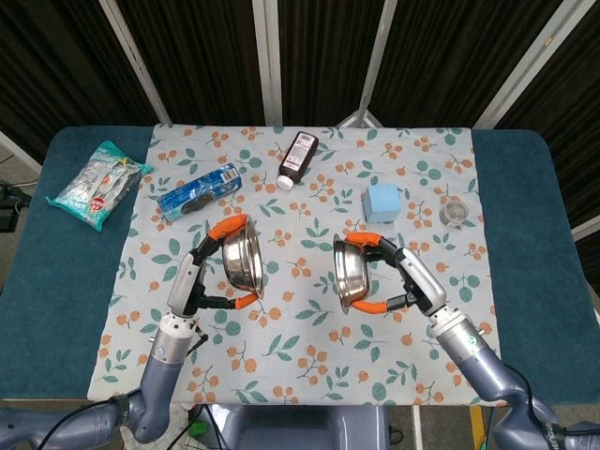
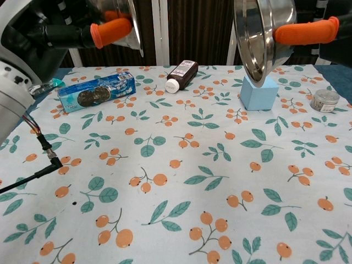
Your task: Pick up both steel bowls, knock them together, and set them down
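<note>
Two steel bowls hang above the floral cloth, tipped on edge with their rims facing each other. My left hand point(image 1: 214, 272) grips the left bowl point(image 1: 242, 262) with orange-tipped fingers over its rim; in the chest view this bowl point(image 2: 125, 16) is cut off by the top edge. My right hand point(image 1: 392, 279) holds the right bowl point(image 1: 350, 276), which shows large at the top of the chest view point(image 2: 257, 36) with an orange fingertip point(image 2: 306, 32) across its back. A gap remains between the two bowls.
On the cloth point(image 1: 309, 375) lie a blue cookie pack point(image 1: 197, 191), a dark bottle point(image 1: 297, 159) on its side, a light blue cube point(image 1: 383, 202) and a small clear jar point(image 1: 456, 213). A snack bag point(image 1: 97, 184) rests on the blue table at far left.
</note>
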### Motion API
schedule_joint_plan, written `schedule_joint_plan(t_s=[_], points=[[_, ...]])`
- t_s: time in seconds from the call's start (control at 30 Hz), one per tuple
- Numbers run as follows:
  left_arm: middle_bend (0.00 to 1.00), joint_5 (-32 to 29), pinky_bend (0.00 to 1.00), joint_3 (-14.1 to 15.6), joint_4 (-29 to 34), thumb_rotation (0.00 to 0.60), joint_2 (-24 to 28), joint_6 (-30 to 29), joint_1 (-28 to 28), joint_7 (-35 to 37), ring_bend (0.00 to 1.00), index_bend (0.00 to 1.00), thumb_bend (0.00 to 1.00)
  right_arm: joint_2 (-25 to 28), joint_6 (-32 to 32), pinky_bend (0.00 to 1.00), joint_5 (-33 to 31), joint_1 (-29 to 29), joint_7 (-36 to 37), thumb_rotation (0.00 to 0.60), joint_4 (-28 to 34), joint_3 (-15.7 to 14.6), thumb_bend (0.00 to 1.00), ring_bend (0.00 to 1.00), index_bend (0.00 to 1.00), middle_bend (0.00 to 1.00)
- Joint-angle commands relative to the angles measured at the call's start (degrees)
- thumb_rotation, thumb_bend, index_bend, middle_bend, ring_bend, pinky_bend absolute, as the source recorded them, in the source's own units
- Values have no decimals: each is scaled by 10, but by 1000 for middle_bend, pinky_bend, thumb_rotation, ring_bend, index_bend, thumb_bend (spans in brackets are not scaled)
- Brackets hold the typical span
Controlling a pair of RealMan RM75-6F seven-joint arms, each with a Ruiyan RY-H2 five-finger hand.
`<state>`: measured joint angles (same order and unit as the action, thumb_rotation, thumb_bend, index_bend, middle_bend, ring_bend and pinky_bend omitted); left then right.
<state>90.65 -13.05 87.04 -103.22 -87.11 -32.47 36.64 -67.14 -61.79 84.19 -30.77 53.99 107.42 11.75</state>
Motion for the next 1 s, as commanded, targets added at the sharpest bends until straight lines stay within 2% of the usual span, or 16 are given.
schedule_joint_plan(t_s=[0.03,0.2,0.37,0.6,1.0], points=[[204,-77,357,-21,93,600,32,59,3,-37,184,318,32,-1,1,317,-5,-1,-8,600,7,1,94,503,416,346],[199,-122,356,-31,121,600,37,86,4,-56,184,313,31,1,1,317,-10,-1,-16,600,13,1,94,503,416,346],[192,-139,343,-29,103,600,28,109,0,-50,182,313,30,2,1,317,-11,0,-8,600,13,1,94,503,416,346],[187,-104,336,-19,66,600,3,120,-13,-20,177,309,16,-3,-1,316,-11,-4,-10,600,19,6,94,503,416,346],[183,-64,333,-9,32,600,-33,107,-18,38,177,308,16,-46,4,316,-97,-27,-64,600,51,44,94,503,419,346]])
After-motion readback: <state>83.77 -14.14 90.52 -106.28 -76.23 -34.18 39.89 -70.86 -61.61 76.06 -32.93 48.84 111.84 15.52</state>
